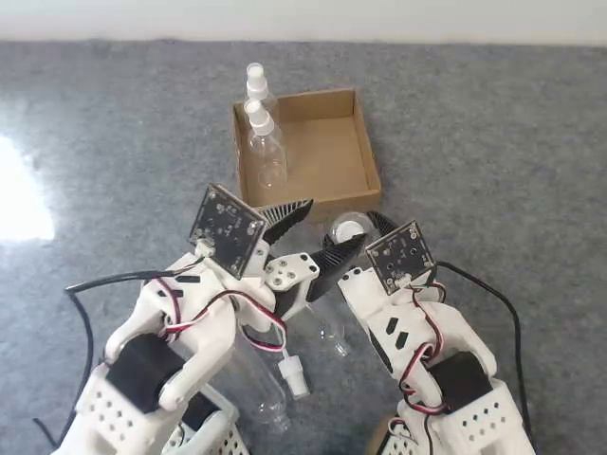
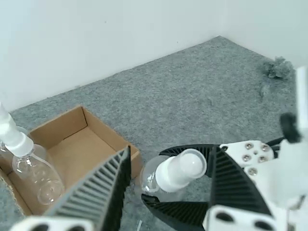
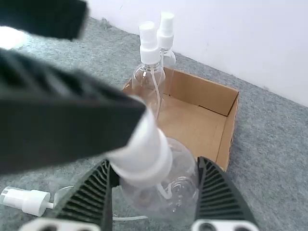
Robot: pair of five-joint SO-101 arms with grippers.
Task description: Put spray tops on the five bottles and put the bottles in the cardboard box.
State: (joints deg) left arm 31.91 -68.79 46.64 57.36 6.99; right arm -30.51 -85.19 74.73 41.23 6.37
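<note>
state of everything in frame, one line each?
held bottle: upright, spray top on
right gripper: shut on held bottle
left gripper: open, fingers straddling that spray top
cardboard box: open
front bottle: upright in box, capped
rear bottle: upright at box's back-left corner, capped
loose spray top: on table, unfitted
lying bottles: on their sides

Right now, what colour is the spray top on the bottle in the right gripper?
White; the spray top on that bottle shows best in the right wrist view.
</note>
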